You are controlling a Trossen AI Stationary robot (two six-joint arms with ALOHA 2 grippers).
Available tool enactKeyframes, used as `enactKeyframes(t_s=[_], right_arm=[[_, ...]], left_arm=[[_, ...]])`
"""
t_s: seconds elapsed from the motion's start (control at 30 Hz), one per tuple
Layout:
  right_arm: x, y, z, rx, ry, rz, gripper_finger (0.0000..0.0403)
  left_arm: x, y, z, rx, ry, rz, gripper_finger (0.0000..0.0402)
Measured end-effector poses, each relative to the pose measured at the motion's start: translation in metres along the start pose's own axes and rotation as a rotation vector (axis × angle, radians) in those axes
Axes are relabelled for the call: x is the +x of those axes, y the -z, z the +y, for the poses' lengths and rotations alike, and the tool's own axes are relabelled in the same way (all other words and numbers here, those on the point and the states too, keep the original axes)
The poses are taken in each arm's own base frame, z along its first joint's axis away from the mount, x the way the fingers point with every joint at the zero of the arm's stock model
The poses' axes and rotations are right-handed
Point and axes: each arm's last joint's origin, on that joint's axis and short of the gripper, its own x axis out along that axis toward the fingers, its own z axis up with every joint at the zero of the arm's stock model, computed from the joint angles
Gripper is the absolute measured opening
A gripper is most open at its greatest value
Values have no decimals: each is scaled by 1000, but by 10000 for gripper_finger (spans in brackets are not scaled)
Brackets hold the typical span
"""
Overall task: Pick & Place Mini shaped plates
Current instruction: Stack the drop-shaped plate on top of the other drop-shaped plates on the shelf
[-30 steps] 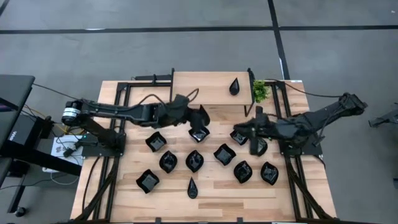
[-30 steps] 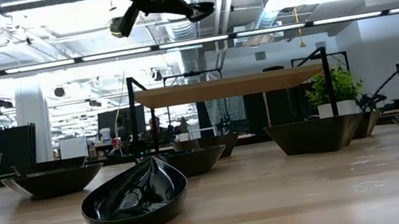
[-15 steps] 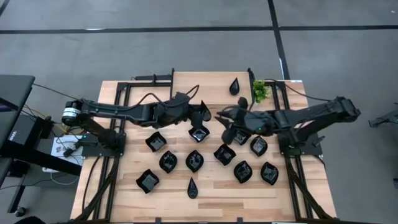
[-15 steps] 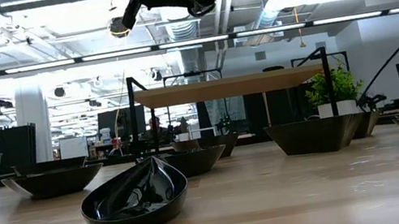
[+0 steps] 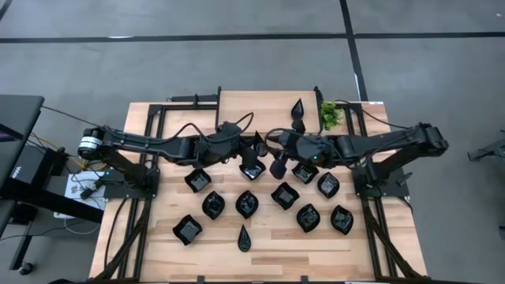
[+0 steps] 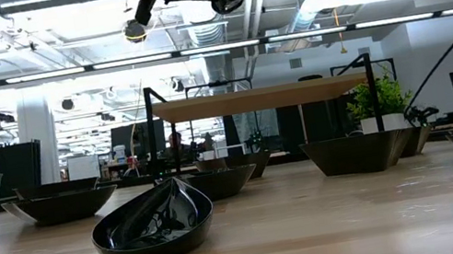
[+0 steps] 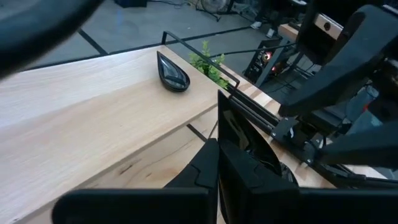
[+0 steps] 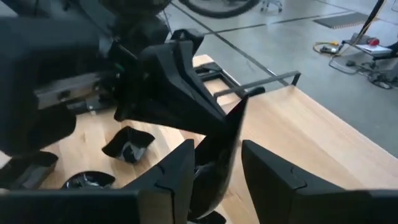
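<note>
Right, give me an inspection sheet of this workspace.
Surface: wooden table with a raised shelf at the back.
Job's things: eleven black plates on the table; one teardrop plate on the shelf; one held plate in the air.
Clutter: small plant beside the shelf.
Grippers: left gripper shut on the held plate above the table's middle; right gripper open, its fingers either side of that plate.
Cables: run along both arms and off the left side.
Surroundings: grey floor; open hall behind.
</note>
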Motion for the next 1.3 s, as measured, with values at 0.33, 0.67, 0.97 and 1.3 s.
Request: enactKeyframes(t_s=[0.33, 0.67, 0.97, 1.3], right_arm=[[13, -1, 0, -33, 39, 62, 118], [15, -2, -9, -29, 68, 72, 116], [15, -3, -9, -23, 64, 74, 78], [15, -2, -9, -20, 60, 74, 35]], left_arm=[[0, 0, 0, -3, 2, -4, 6], [0, -1, -1, -8, 5, -10, 6], [1, -2, 0, -13, 0, -17, 7], [1, -3, -1, -20, 6, -26, 7]])
